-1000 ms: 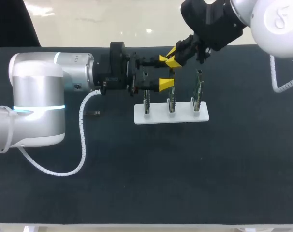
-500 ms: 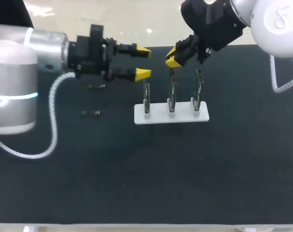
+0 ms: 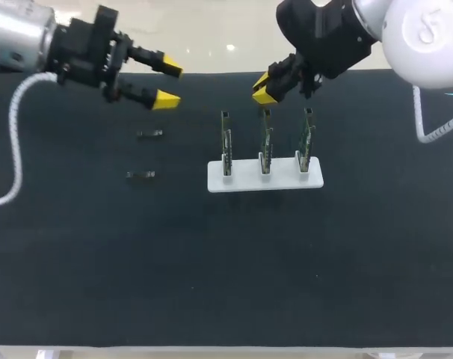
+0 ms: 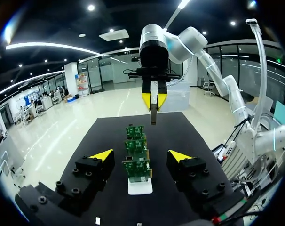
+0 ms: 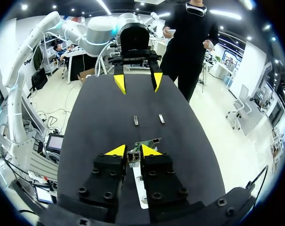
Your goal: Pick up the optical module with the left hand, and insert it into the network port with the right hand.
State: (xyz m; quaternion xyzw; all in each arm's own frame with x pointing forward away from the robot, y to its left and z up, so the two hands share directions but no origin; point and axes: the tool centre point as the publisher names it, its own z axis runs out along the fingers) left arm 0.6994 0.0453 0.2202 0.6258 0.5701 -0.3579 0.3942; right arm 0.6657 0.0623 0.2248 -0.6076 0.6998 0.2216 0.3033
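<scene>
Our left arm is swinging away toward the worktop's far left corner, where half a second ago it was hanging just beside the boards; our left hand (image 3: 169, 84) is standing wide open and carrying nothing. Our right hand (image 3: 262, 87) is keeping its place, its yellow fingers pinching the small dark oblong optical module (image 4: 153, 114); the module is hanging just above the middle of three upright green circuit boards (image 3: 265, 142), which are standing in a flat white base (image 3: 241, 180) on the black worktop (image 3: 211, 262). Two spare dark modules (image 3: 149, 134) are lying flat, well apart from the base, on the left arm's side. We are judging the module light, stiff and smooth-sided, so liable to twist in a loose pinch; we are thinking the hold belongs on its long flat sides toward the rear, leaving the plug end free. The thin boards are looking fragile, and the network port is too small for us to make out; any push is wanting to be straight and gentle.
</scene>
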